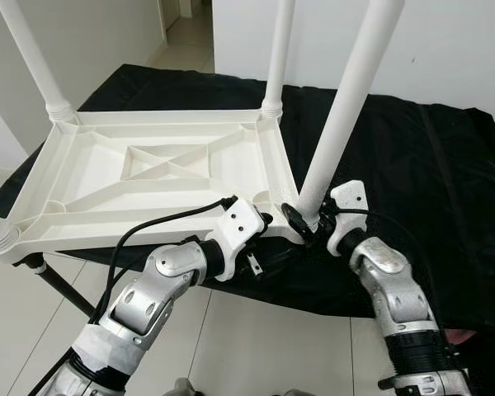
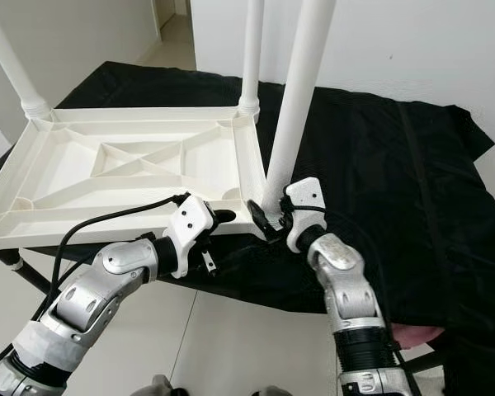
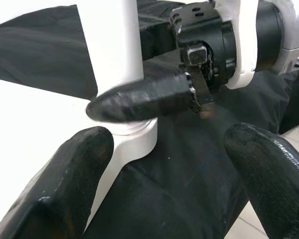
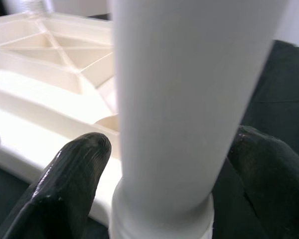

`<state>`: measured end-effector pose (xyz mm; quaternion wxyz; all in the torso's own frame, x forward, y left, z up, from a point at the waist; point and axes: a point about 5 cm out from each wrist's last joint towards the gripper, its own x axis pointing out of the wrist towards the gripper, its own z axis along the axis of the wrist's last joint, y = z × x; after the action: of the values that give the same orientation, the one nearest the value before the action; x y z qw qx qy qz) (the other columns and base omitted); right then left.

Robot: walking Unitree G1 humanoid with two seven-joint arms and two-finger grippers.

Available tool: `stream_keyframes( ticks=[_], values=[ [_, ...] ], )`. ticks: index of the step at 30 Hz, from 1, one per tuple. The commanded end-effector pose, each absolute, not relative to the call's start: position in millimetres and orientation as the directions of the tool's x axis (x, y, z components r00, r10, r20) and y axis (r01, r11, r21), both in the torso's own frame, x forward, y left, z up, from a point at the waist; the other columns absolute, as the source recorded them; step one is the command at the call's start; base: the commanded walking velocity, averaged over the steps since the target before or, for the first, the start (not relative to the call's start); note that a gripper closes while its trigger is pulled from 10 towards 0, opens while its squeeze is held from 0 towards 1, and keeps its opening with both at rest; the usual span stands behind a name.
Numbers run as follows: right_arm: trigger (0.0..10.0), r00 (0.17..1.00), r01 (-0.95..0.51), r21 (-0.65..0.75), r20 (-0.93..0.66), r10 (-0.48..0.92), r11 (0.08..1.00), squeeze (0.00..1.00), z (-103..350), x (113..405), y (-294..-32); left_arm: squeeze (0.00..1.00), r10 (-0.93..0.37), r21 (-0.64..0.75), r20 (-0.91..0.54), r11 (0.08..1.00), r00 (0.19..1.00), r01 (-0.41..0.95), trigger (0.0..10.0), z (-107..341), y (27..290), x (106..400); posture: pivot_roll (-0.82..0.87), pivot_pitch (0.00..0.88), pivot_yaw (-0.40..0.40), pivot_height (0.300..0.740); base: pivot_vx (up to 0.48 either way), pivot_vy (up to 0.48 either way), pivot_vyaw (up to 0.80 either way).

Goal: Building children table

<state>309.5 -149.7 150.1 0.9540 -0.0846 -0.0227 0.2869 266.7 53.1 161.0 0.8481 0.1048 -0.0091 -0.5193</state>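
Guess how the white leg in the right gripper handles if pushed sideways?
The leg looks like a smooth rigid plastic tube, so probably stiff but slippery between the right gripper fingers. It stands tall on the upturned tabletop corner, so a sideways push likely levers the socket.

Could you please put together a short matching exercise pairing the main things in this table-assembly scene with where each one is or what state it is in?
Things:
1. right hand
2. left hand
3. white tabletop
4. black cloth

States:
A. lies upside down, legs pointing up
B. fingers astride the base of the near-right leg
C. spread beneath the table parts
D. open, beside the tabletop's near-right corner

Pairs: 1-B, 2-D, 3-A, 4-C
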Motion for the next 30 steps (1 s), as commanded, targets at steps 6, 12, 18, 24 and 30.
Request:
stream_keyframes(
  ticks=[6,12,18,24,30],
  values=[
    [8.5,0.724,-0.681,-0.203,-0.044,0.688,0.703,0.0,150,327,-140,0.0,-0.895,0.184,-0.115,0.407,0.431,0.895,10.0,155,51,263,-0.07,0.0,-0.001,0.74,0.0,0.0,0.0],
    [0.0,0.711,-0.696,-0.206,-0.065,0.7,0.688,0.0,147,336,-139,0.0,-0.893,0.183,-0.115,0.411,0.435,0.893,10.0,156,51,262,-0.05,0.007,-0.003,0.74,0.0,0.0,0.0],
    [0.0,0.712,-0.698,-0.194,-0.089,0.697,0.689,0.0,143,339,-143,0.0,-0.89,0.181,-0.116,0.417,0.44,0.891,10.0,156,53,262,-0.05,0.01,-0.003,0.74,0.0,0.0,0.0],
    [0.0,0.713,-0.698,-0.173,-0.082,0.696,0.695,0.0,140,337,-147,0.0,-0.89,0.18,-0.116,0.418,0.441,0.89,10.0,156,53,262,-0.05,0.022,0.0,0.74,0.0,0.0,0.0],
    [10.0,0.772,-0.633,-0.147,-0.048,0.634,0.76,0.0,141,338,-150,0.0,-0.89,0.181,-0.117,0.417,0.441,0.891,10.0,156,53,262,-0.06,0.025,0.004,0.74,0.0,0.0,0.0]
  ],
)
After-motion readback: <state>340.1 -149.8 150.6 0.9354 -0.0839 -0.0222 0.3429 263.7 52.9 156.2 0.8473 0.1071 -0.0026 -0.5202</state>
